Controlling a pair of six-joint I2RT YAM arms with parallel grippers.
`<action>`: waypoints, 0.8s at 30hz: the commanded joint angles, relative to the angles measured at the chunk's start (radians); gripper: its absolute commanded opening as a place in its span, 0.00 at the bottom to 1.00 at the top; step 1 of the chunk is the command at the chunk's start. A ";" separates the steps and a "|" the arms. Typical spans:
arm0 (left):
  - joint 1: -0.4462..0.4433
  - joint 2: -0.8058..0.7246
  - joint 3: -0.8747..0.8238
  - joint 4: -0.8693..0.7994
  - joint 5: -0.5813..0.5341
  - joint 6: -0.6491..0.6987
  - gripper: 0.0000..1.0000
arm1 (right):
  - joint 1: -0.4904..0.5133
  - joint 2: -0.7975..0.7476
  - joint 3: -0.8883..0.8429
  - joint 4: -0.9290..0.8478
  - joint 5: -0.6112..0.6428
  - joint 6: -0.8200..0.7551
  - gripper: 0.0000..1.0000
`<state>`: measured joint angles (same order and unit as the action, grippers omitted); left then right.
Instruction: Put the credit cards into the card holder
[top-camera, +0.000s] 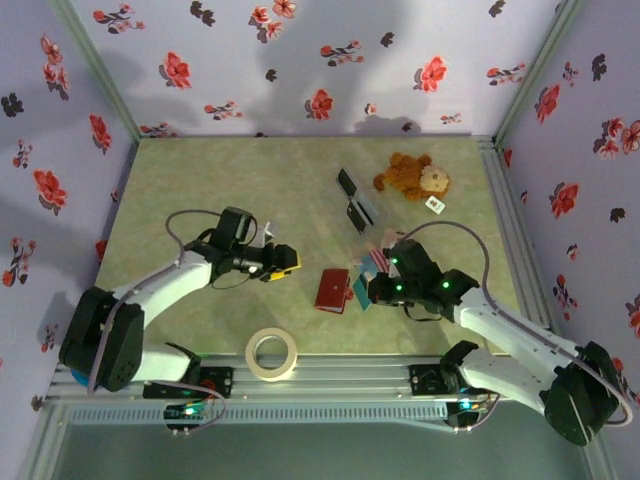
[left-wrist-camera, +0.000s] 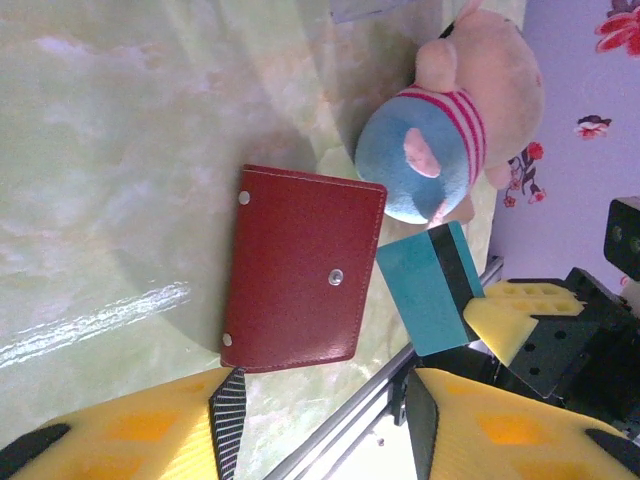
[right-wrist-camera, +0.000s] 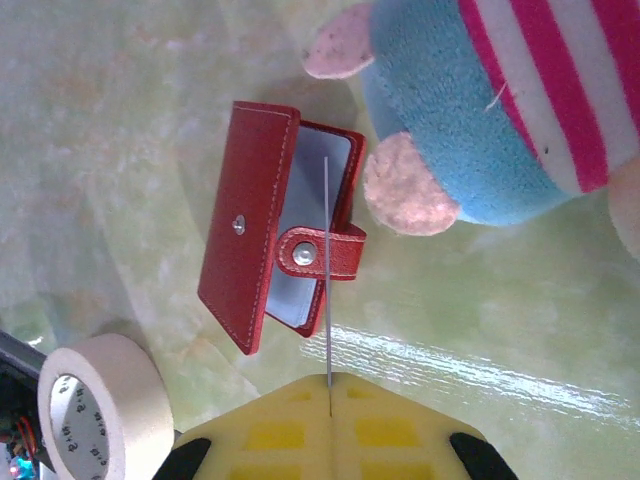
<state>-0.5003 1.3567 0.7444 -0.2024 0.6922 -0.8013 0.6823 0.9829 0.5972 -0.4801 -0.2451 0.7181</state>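
The card holder (top-camera: 332, 290) is a small red wallet lying on the table near the front middle. In the right wrist view the card holder (right-wrist-camera: 262, 240) lies partly open, its snap strap loose and pale pockets showing. My right gripper (right-wrist-camera: 330, 388) is shut on a teal credit card (right-wrist-camera: 327, 260), seen edge-on just over the wallet's open side. From the left wrist the same credit card (left-wrist-camera: 428, 288) hangs beside the closed red cover (left-wrist-camera: 300, 270). My left gripper (left-wrist-camera: 320, 435) stands open and empty, just left of the wallet in the top view (top-camera: 282, 262).
A striped blue and pink plush toy (top-camera: 378, 258) lies close behind the wallet and a brown teddy bear (top-camera: 412, 177) sits farther back. A clear stand with dark cards (top-camera: 355, 200) is behind the wallet. A tape roll (top-camera: 272, 354) lies at the front edge.
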 joint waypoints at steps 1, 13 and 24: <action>-0.008 0.021 -0.001 0.015 0.014 0.021 0.49 | 0.003 0.040 -0.020 0.032 -0.050 0.010 0.00; -0.014 0.081 -0.038 0.060 0.013 0.018 0.49 | 0.006 0.120 -0.022 0.215 -0.149 0.035 0.00; -0.007 0.023 -0.071 0.131 0.020 -0.004 0.49 | 0.036 0.189 -0.002 0.402 -0.199 0.131 0.00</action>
<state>-0.5060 1.4231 0.6849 -0.1078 0.6952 -0.8047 0.7044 1.1553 0.5682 -0.1375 -0.4168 0.8173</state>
